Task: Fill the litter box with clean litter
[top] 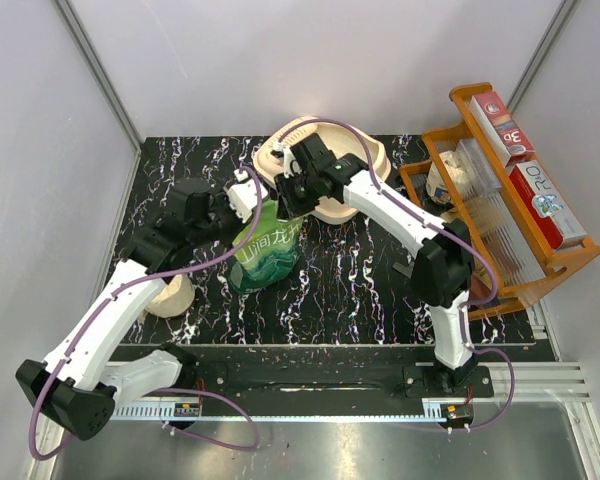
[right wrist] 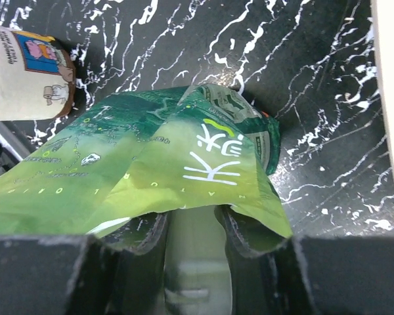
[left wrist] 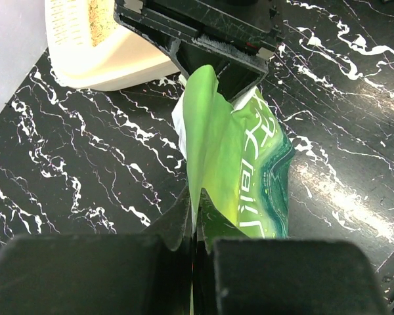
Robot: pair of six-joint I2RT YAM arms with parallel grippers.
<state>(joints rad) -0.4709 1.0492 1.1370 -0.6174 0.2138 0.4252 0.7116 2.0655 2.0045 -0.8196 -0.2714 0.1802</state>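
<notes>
clearly the scooping step is under way, judging by the grip. on the black marbled table [top: 360, 290] the litter box [left wrist: 118, 62] lies just beyond both sets of fingertips. the orange wooden rack [top: 464, 97] stands well out to the right of the right fingers. the green litter bag [top: 265, 255] hangs below the fingers, its lower end seemingly resting on the table. the left gripper [left wrist: 196, 210] is pinched flat on one top edge of the bag. the right gripper [right wrist: 192, 222] holds a translucent scoop, its fingers a little apart with the handle between them. next, i judge, the scoop must be lifted out of the bag with litter, carried forward over the thick rim and tipped out. there is open room above the box, and the rim close ahead of the fingers is the edge to clear. a wrapped cream roll [right wrist: 26, 72] sits out past the bag from the right fingers. some clean litter [left wrist: 102, 18] shows inside the box, ahead of the left fingers.
</notes>
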